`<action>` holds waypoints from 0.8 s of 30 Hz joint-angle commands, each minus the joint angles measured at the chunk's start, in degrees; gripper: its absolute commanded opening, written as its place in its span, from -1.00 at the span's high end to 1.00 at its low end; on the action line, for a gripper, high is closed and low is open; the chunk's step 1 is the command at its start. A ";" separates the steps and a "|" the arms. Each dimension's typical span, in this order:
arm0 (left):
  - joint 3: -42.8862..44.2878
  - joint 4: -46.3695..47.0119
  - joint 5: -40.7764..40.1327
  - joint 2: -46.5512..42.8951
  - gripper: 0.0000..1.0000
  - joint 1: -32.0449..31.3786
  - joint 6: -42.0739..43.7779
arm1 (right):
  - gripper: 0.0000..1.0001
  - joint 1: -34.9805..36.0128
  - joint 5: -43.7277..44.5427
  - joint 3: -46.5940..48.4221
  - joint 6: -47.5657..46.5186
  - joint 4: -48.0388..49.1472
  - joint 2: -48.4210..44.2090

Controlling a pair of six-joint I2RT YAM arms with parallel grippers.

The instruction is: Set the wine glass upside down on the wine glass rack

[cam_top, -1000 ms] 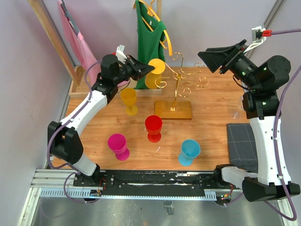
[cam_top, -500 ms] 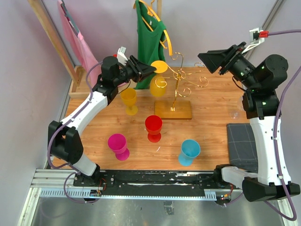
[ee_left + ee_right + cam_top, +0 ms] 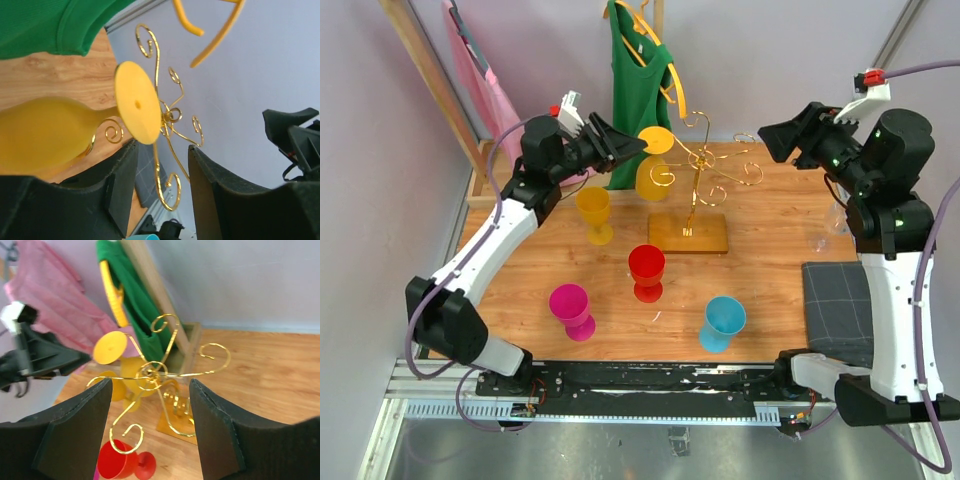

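The wine glass (image 3: 645,182), a yellow one, hangs upside down on the wine glass rack (image 3: 688,233), which stands at the middle of the counter (image 3: 770,230) close to its far edge. The glass's round foot sits on top, caught on one of the curled wire arms on the rack's left side, and its bowl hangs below. In the left wrist view a wire runs past the foot, but exactly how the stem sits in the curl is too fine to tell.

The left fingers (image 3: 120,190) are spread, with only rack wire in the gap between them. Their tips are just beside the glass's foot and seem not to touch it. The right fingers (image 3: 75,430) are also spread and hold nothing. They hover over the far right part of the counter, pointed at the rack and well apart from it.

The main step looks done, since the glass appears to hang from the rack by its own weight. What seems left is drawing the left arm away without knocking the foot or the wire, and seeing that the glass stays seated.

A second yellow glass (image 3: 594,213) stands upright to the left of the rack, and a red glass (image 3: 646,272), a pink glass (image 3: 571,310) and a blue glass (image 3: 723,323) stand upright between the rack and the near edge.
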 commanded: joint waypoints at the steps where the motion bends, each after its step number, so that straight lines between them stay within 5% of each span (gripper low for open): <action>1: 2.86 -3.05 -0.91 -5.19 0.01 0.33 6.16 | -0.30 -0.71 12.92 6.88 -6.60 -14.96 1.75; 8: 1.50 -5.13 -1.09 -9.70 -0.02 0.27 11.11 | -0.29 -1.22 26.89 16.23 -9.76 -30.74 9.50; 24: -6.55 -0.66 0.47 -14.88 -0.03 0.28 10.47 | -0.20 -12.94 33.44 9.23 -10.61 -34.45 21.61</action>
